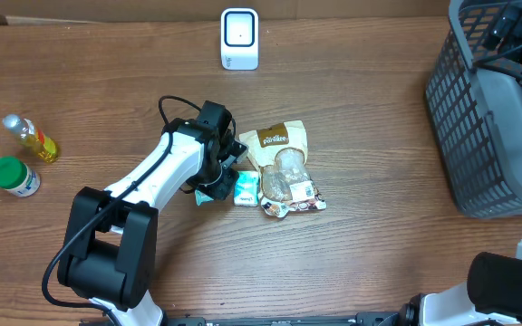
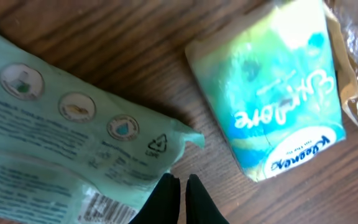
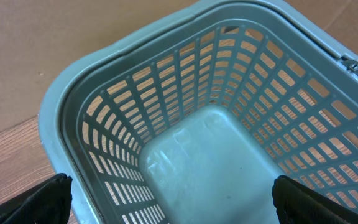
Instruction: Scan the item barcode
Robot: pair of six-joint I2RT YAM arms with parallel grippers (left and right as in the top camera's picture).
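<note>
A pale green flat packet (image 2: 61,143) lies on the wooden table, its barcode (image 2: 104,208) showing near the bottom edge of the left wrist view. My left gripper (image 2: 182,182) is shut, its black fingertips at the packet's right edge with only bare wood in the thin slit between them. In the overhead view, that gripper (image 1: 217,177) covers most of the packet (image 1: 204,196). A teal tissue pack (image 2: 275,87) lies just right of it. The white scanner (image 1: 239,39) stands at the table's far edge. My right gripper (image 3: 173,199) hangs open over the basket.
A brown bag (image 1: 277,143) and clear snack packs (image 1: 290,186) lie right of the tissue pack (image 1: 246,187). A yellow bottle (image 1: 31,138) and a green-lidded jar (image 1: 14,176) sit at the far left. The grey basket (image 1: 478,118) stands at the right edge.
</note>
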